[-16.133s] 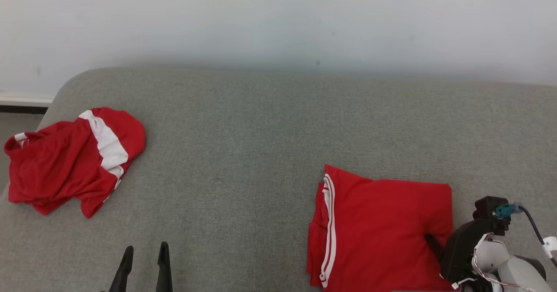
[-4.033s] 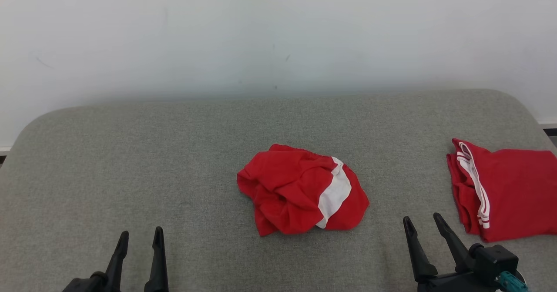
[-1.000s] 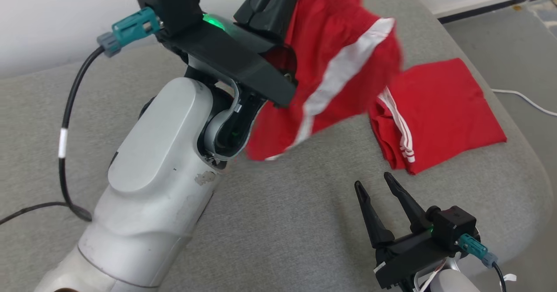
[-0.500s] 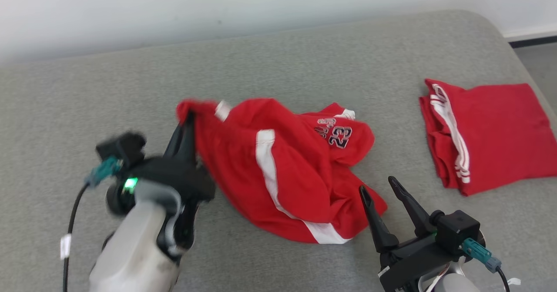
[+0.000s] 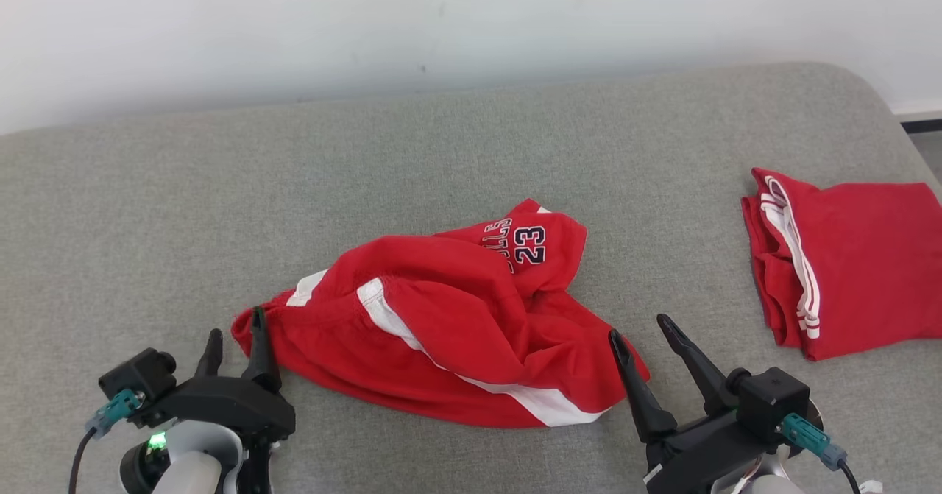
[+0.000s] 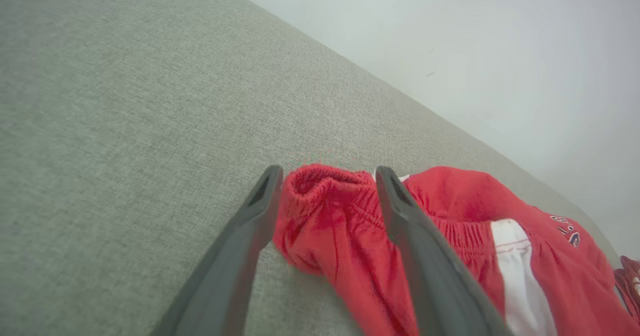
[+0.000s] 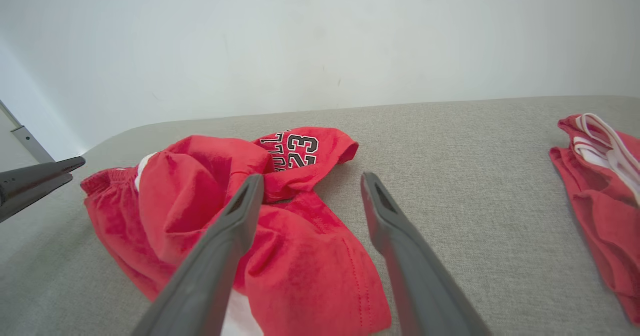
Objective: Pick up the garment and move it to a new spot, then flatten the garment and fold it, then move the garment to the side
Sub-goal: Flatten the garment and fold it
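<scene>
Garment [image 5: 456, 310] crumpled on cushion [image 5: 441, 155], left pincer [image 5: 235, 322] parted

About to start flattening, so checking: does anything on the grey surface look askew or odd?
The red shorts lie bunched, not flat: the leg printed 23 sticks out at the back right, and a waistband corner sits between the fingers of the open left gripper. The folded garment on the right looks tidy.

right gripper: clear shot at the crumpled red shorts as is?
Probably yes: the right gripper is open at the near edge of the crumpled red shorts, with nothing between them.
</scene>
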Tool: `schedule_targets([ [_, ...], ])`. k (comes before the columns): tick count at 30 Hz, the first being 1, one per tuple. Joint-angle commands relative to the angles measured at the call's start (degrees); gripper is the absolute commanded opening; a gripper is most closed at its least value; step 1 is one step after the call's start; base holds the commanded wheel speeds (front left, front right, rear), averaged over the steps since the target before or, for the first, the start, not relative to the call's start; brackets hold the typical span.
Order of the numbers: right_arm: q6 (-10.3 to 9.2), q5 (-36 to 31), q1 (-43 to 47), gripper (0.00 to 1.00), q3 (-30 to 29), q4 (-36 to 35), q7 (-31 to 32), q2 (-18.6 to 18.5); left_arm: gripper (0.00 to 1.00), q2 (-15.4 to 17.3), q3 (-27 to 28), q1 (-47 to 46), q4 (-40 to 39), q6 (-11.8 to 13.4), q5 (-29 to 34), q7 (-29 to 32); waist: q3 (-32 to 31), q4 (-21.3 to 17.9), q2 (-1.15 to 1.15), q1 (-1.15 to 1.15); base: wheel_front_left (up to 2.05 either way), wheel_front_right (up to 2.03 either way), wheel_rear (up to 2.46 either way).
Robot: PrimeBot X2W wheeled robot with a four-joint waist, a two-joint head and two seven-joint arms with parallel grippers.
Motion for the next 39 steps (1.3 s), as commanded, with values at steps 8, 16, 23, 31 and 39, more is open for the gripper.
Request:
schedule_targets([
  [8, -0.14, 0.64, 1.92, 1.0, -0.27, -0.03, 0.17, -0.3, 1.0, 2.7, -2.31, 0.8, -3.39, 0.01, 6.42, 1.04, -2.69, 0.49, 0.0, 0.01, 0.0, 0.0, 0.0],
  [16, -0.14, 0.87, 2.48, 1.0, 0.21, -0.01, 0.12, 0.74, 1.0, 3.1, -8.65, -3.85, -6.84, 0.07, 8.0, 15.63, -3.17, -0.73, 0.0, 0.01, 0.0, 0.0, 0.0],
  [23, -0.14, 0.91, 1.33, 1.0, 0.56, -0.05, -0.07, 1.01, 1.0, 4.14, -13.86, -9.42, -6.4, 1.0, 9.66, 30.23, -1.8, -3.36, 0.0, 0.01, 0.0, 0.0, 0.0],
  [31, -0.14, 0.65, 0.57, 1.0, 0.22, 0.2, -0.26, 1.68, 1.0, 6.29, -16.73, -13.15, -6.42, 1.84, 10.62, 40.17, -0.1, -5.1, 0.0, 0.01, 0.0, 0.0, 0.0],
  [39, -0.14, 0.52, 0.15, 1.0, -0.21, 0.52, -0.38, 2.17, 1.0, 7.62, -19.49, -14.2, -8.3, 0.22, 11.32, 45.46, 0.6, -4.71, 0.0, 0.01, 0.0, 0.0, 0.0],
])
